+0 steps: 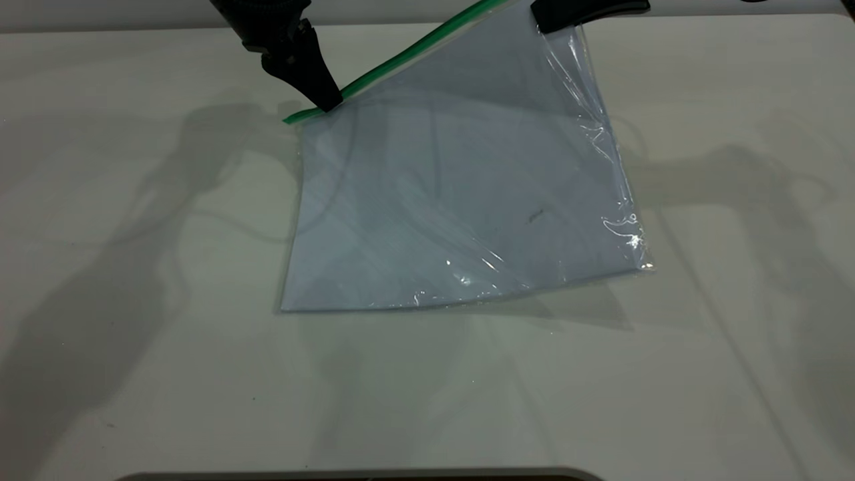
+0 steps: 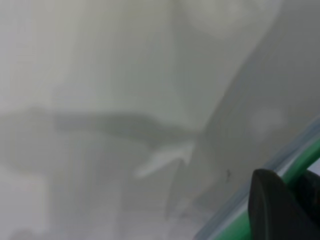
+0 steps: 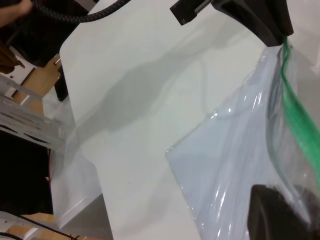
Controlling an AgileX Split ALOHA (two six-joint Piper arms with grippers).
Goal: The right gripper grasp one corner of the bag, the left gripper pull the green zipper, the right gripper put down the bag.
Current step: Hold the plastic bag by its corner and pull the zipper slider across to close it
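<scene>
The bag point(image 1: 461, 200) is a clear pouch with pale bluish sheets inside. Its near edge rests on the table and its far right corner is lifted. The right gripper point(image 1: 568, 17) is shut on that raised corner at the top of the exterior view; its own view shows the bag point(image 3: 240, 165) pinched between its jaws. The green zipper point(image 1: 394, 63) runs along the far edge, sloping down to the left. The left gripper point(image 1: 327, 103) is shut on the green zipper near its lower left end; its own view shows the green strip point(image 2: 235, 227) between dark fingers point(image 2: 272, 210).
The white table point(image 1: 133, 267) extends on all sides of the bag. In the right wrist view, the table's edge, a metal frame point(image 3: 30, 125) and a black cable point(image 3: 85, 15) lie beyond it. A dark rim point(image 1: 361, 475) shows at the table's front edge.
</scene>
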